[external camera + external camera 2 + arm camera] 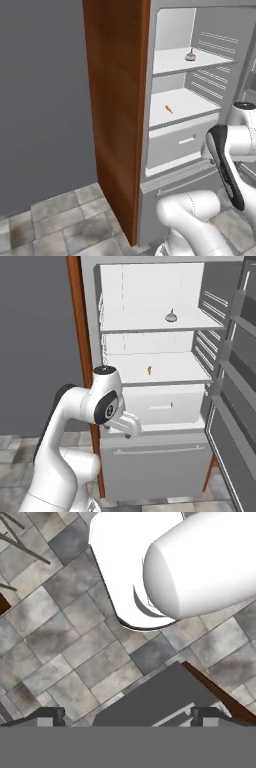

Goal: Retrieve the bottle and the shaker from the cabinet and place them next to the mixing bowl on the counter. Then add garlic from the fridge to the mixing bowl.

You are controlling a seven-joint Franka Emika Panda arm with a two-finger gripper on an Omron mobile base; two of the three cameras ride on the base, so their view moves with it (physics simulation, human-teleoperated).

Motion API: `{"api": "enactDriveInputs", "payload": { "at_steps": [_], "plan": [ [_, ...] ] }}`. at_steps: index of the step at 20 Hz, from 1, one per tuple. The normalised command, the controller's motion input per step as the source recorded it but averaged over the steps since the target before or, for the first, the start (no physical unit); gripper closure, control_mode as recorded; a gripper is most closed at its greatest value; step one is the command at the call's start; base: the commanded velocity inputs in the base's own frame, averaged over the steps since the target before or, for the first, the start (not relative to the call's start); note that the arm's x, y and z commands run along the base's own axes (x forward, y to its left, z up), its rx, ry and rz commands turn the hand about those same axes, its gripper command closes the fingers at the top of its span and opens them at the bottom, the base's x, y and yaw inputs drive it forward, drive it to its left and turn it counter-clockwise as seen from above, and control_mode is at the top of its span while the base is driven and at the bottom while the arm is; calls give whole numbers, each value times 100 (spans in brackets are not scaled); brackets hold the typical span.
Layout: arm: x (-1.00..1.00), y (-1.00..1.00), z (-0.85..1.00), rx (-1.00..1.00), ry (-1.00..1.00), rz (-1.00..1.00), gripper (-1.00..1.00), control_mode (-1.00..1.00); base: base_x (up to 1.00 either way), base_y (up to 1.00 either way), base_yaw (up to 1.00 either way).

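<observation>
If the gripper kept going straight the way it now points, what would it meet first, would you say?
Probably the tiled floor: the open gripper points downward at it. A grey panel sits low in the hand view and might come first; depth is unclear.

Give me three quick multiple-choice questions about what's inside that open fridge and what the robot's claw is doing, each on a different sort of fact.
1. Where does the garlic sit?
A. on the fridge's upper shelf
B. in the drawer
C. on the floor

2. What colour is the small item on the shelf below?
A. blue
B. orange
C. black

3. How does the gripper stand?
A. shut on the garlic
B. shut on nothing
C. open, holding nothing

Answers:
1. A: the pale bulb rests on the upper shelf, toward the right side.
2. B: it shows as an orange speck on the white middle shelf.
3. C: in the hand view the two finger tips stand far apart over the tiled floor, with nothing between them.
</observation>
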Motion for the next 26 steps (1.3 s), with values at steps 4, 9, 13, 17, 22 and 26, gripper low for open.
{"api": "enactDriveInputs", "payload": {
  "at_steps": [4, 9, 13, 17, 22, 26],
  "plan": [
    [0, 0, 0, 0, 0, 0, -100, 100, 46, -64, 6],
    [0, 0, 0, 0, 0, 0, -100, 100, 20, -19, 2],
    [0, 0, 0, 0, 0, 0, -100, 100, 30, 0, 5],
    [0, 0, 0, 0, 0, 0, -100, 100, 66, -17, 8],
    [0, 0, 0, 0, 0, 0, -100, 100, 67, -23, 15],
    [0, 0, 0, 0, 0, 0, -100, 100, 24, -31, 9]
  ]
}}
